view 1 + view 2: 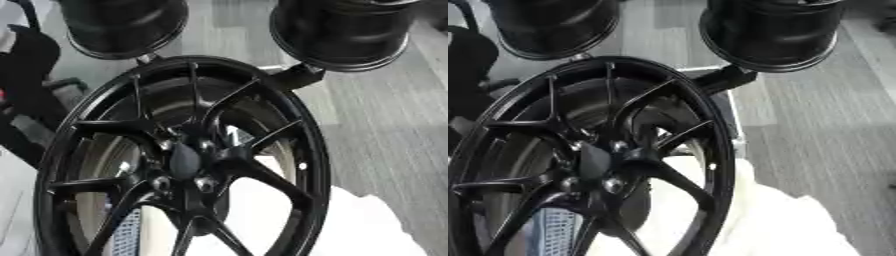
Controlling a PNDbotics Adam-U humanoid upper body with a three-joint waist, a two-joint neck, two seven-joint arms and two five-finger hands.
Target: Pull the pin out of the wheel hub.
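Observation:
A large black multi-spoke wheel hub (289, 125) stands upright and fills the lower left of both eye views. Its dark centre cap (185, 162) is ringed by several lug holes with small silvery glints, such as one glint (206, 184) at the lower right of the cap. I cannot make out a pin as such among them. Neither of my hands shows in either view.
Two more black wheels hang or stand at the top, one wheel (122, 25) at left and one wheel (341, 32) at right. A black bracket (297, 76) touches the hub's upper rim. White cloth (367, 225) lies lower right, on grey floor (394, 125). Dark equipment (26, 65) stands at left.

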